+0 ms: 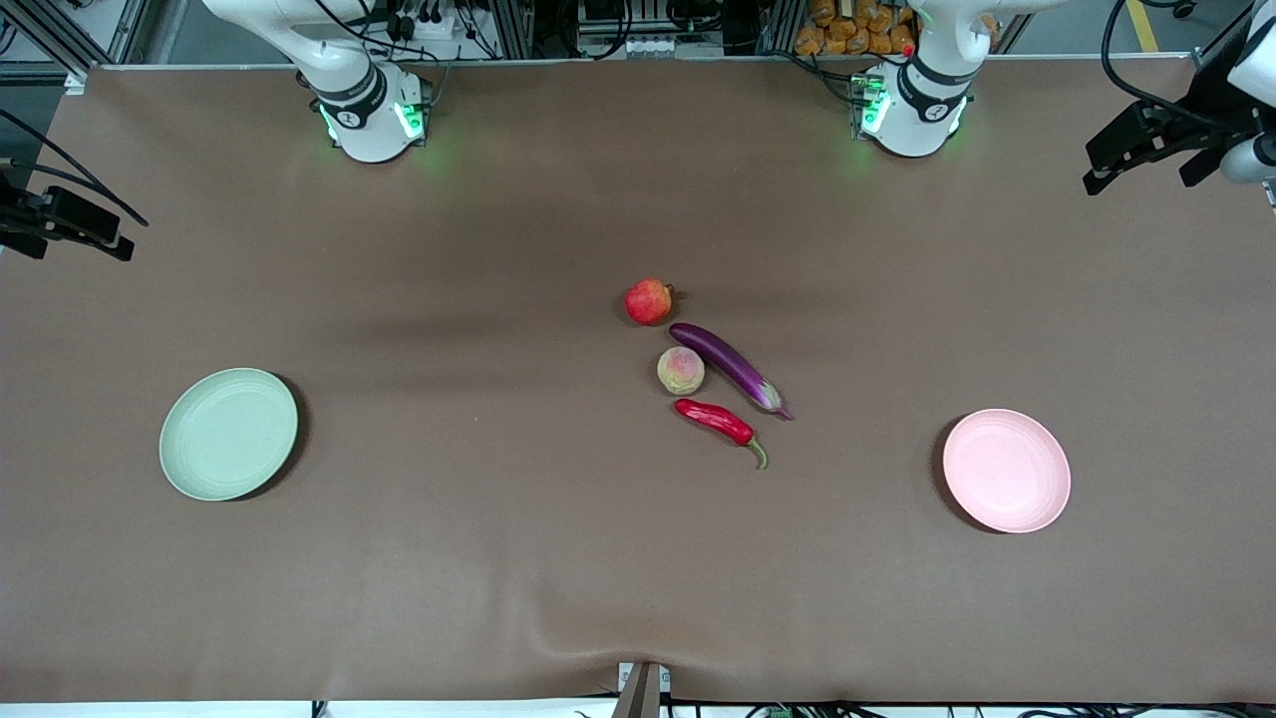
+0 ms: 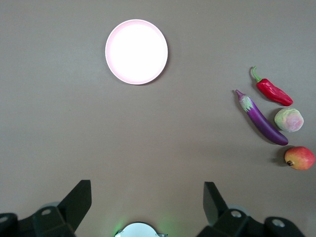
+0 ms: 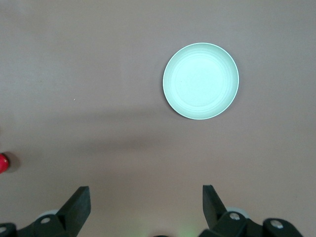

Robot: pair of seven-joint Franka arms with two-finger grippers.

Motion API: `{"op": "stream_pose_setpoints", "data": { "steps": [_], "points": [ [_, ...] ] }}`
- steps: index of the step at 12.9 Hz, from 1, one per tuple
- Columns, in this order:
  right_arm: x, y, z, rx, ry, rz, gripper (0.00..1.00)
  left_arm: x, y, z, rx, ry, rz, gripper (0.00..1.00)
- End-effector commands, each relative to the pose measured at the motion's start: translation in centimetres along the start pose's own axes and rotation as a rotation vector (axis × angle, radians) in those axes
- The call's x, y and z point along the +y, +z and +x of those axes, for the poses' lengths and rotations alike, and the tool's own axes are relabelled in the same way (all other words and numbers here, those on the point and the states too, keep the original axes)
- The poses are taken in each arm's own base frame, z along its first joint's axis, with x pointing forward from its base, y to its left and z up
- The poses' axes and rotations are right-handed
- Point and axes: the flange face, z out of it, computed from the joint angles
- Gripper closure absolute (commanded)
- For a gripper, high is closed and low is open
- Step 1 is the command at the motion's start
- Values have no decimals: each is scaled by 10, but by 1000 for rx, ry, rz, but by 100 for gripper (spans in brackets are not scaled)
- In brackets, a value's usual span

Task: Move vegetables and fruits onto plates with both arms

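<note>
In the middle of the table lie the red pomegranate-like fruit [image 1: 649, 301], the purple eggplant [image 1: 731, 367], the peach [image 1: 681, 370] and the red chili [image 1: 716, 422], close together. The green plate [image 1: 228, 433] lies toward the right arm's end and the pink plate [image 1: 1006, 470] toward the left arm's end; both are empty. My left gripper [image 2: 146, 190] is open and empty, high over the table, with the pink plate [image 2: 136, 52] and the eggplant [image 2: 261, 118] below. My right gripper [image 3: 146, 195] is open and empty, high over the table near the green plate [image 3: 201, 80].
The arm bases [image 1: 374, 110] [image 1: 912, 105] stand along the table's edge farthest from the front camera. My black grippers [image 1: 1156, 140] [image 1: 60, 224] hang over both ends. The brown cover has a wrinkle [image 1: 598, 638] near the edge nearest the front camera.
</note>
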Motion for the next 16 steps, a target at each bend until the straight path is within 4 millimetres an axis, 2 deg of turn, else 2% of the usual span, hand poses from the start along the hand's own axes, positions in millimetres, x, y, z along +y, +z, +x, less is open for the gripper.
{"op": "stream_pose_setpoints", "data": {
  "steps": [1, 11, 14, 16],
  "points": [
    [-3, -2, -1, -3, -10, 12, 0, -2, -1, 1, 6, 19, -18, 0],
    [-14, 5, 3, -15, -27, 10, 0, -4, 2, 4, -10, 1, -8, 0],
    [-22, 9, 6, -23, -40, 8, 0, -3, 2, 4, -10, 6, -8, 0],
    [-35, 18, 10, -41, -59, 5, 0, -3, 5, 4, -15, 6, -7, 0]
  ]
}}
